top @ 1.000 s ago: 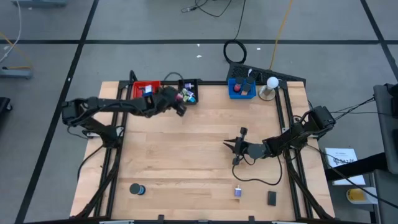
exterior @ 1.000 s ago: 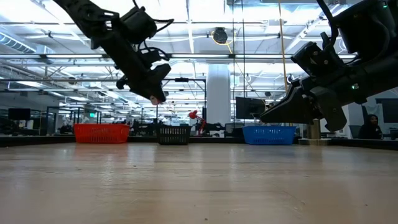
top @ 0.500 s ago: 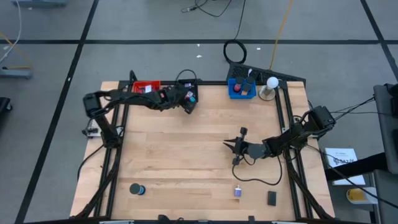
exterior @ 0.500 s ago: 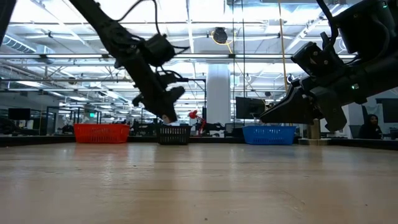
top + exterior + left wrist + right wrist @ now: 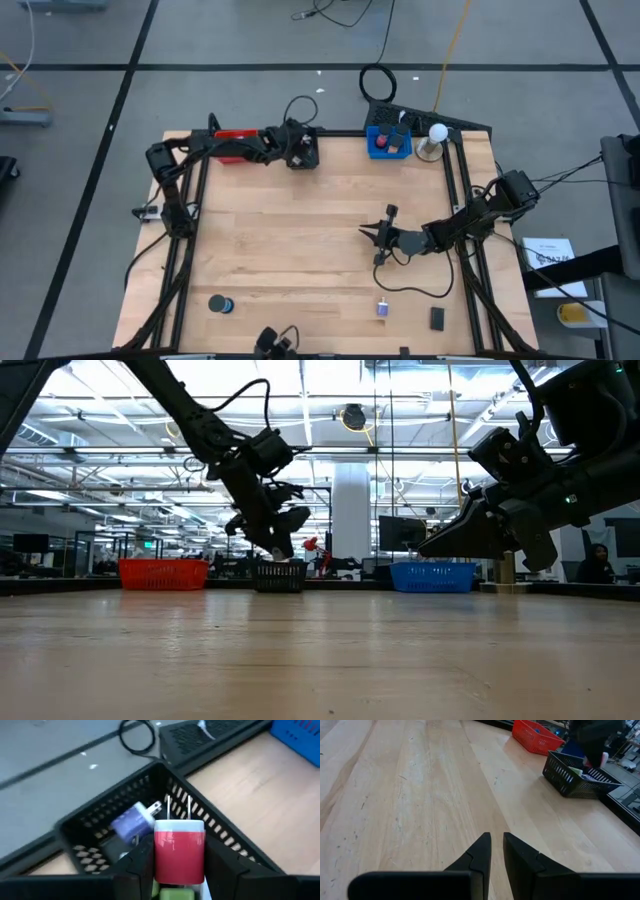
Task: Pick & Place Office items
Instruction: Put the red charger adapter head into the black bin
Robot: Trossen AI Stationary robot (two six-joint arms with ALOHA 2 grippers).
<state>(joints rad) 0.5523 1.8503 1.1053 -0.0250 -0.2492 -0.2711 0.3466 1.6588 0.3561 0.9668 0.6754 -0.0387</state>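
Observation:
My left gripper (image 5: 179,862) hangs over the black tray (image 5: 304,150) at the table's far edge, shut on a red plug block (image 5: 179,845) with two metal prongs. Inside the black tray (image 5: 100,827) lies a purple plug block (image 5: 131,821) among other small items. In the low view the left gripper (image 5: 283,548) is just above the tray (image 5: 279,576). My right gripper (image 5: 372,236) hovers slightly open over bare wood right of centre (image 5: 495,840). A blue-black roll (image 5: 220,304), a small purple item (image 5: 382,308) and a black block (image 5: 437,318) lie near the table's near edge. My left gripper pinches the red plug block between its two fingers, one on each side face (image 5: 161,852). The prongs (image 5: 179,807) point away from the gripper, past the fingertips. The block is lifted clear, above the black tray's opening.
A red tray (image 5: 232,138) stands left of the black one, and a blue tray (image 5: 388,143) with a white ball lamp (image 5: 436,133) sits at the far right. A black cable trails from the right arm across the wood (image 5: 415,290). Bare wood fills the table's middle.
My left gripper has carried the red plug block toward the table's far edge and down, from in front of the black tray to just above its opening. The right arm kept still.

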